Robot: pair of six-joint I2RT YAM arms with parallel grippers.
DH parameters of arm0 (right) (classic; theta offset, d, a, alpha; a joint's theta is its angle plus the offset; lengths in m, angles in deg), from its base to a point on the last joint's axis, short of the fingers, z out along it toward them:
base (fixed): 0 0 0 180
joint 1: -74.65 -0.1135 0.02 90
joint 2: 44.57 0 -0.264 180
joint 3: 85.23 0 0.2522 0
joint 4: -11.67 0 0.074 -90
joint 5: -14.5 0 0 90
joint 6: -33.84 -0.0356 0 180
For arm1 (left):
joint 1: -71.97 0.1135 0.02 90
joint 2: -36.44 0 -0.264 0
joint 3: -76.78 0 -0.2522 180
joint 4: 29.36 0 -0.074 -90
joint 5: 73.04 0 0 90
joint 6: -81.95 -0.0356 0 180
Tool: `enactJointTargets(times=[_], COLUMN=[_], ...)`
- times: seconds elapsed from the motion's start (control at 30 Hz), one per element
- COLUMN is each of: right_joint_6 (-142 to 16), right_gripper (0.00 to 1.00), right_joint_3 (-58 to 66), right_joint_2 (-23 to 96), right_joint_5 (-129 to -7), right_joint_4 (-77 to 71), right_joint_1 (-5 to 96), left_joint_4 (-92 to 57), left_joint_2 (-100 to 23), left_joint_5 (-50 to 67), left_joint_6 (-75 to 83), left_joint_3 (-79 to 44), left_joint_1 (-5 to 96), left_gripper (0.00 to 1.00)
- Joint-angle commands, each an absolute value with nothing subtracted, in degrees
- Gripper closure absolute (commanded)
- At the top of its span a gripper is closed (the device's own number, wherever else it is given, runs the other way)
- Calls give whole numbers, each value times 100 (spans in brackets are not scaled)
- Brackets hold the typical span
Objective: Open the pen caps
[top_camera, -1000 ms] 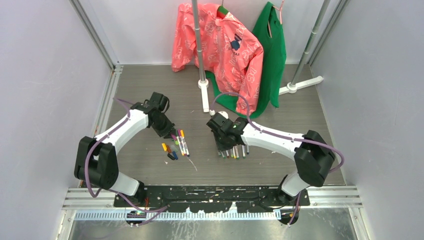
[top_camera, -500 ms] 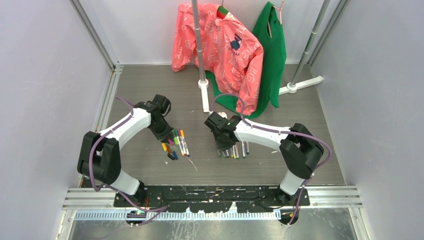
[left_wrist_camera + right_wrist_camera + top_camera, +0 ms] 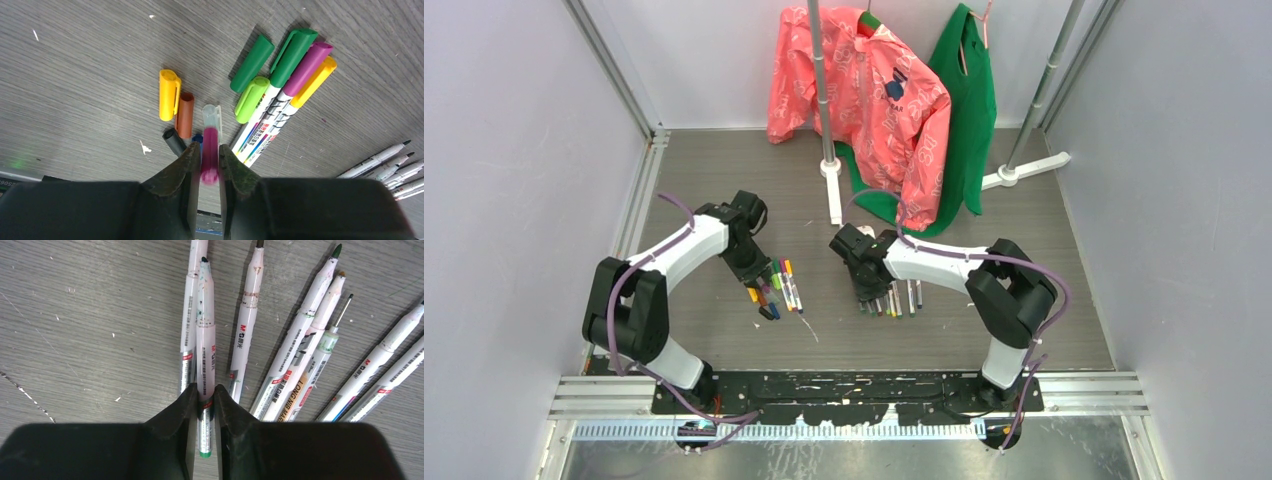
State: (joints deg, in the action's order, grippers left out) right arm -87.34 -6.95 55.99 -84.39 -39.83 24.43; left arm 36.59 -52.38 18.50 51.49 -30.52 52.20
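Note:
My left gripper [image 3: 760, 283] [image 3: 210, 156] is shut on a magenta pen cap [image 3: 210, 145], low over the loose caps. Loose pen caps lie under it: yellow [image 3: 169, 95], brown [image 3: 184, 115], dark grey [image 3: 174, 141], dark green [image 3: 252, 62] and light green [image 3: 251, 92]. Three capped pens [image 3: 280, 95] lie to their right. My right gripper [image 3: 867, 292] [image 3: 204, 399] is shut on an uncapped whitish pen [image 3: 206, 330] with a green end, low over a row of several uncapped pens [image 3: 305, 350] [image 3: 894, 300].
A white stand pole [image 3: 829, 160] rises behind the pens. A pink garment [image 3: 864, 100] and a green one [image 3: 969, 110] hang at the back. A second stand foot [image 3: 1024, 170] lies at the back right. Grey walls close both sides.
My left gripper has moved a little toward me and down over the loose caps, still holding the magenta cap. My right gripper has shifted slightly left over the pen row.

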Motion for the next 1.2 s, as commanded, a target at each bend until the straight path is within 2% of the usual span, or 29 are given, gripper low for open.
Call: enactJointTargets(times=[0.0, 0.53, 0.93, 1.17], right_joint_6=[-8719, -8680, -8491, -8481], right_gripper=[77, 69, 62, 57], right_joint_3=[-467, -358, 100, 192], right_joint_2=[5605, 5620, 5453, 5363], right_joint_5=[-8460, -8470, -8704, -8753], right_joint_4=[-3857, -3920, -4337, -4401], right_joint_1=[2481, 2521, 2517, 2519], left_joint_4=[3797, 3989, 4182, 3923], left_joint_2=[-5289, -5272, -4779, -4220], left_joint_5=[1994, 2136, 2135, 1897], left_joint_6=[5160, 5227, 5341, 5464], left_joint_3=[-2958, -2791, -2558, -2721], left_joint_1=[5202, 5202, 5202, 5202], left_gripper=[79, 78, 78, 71])
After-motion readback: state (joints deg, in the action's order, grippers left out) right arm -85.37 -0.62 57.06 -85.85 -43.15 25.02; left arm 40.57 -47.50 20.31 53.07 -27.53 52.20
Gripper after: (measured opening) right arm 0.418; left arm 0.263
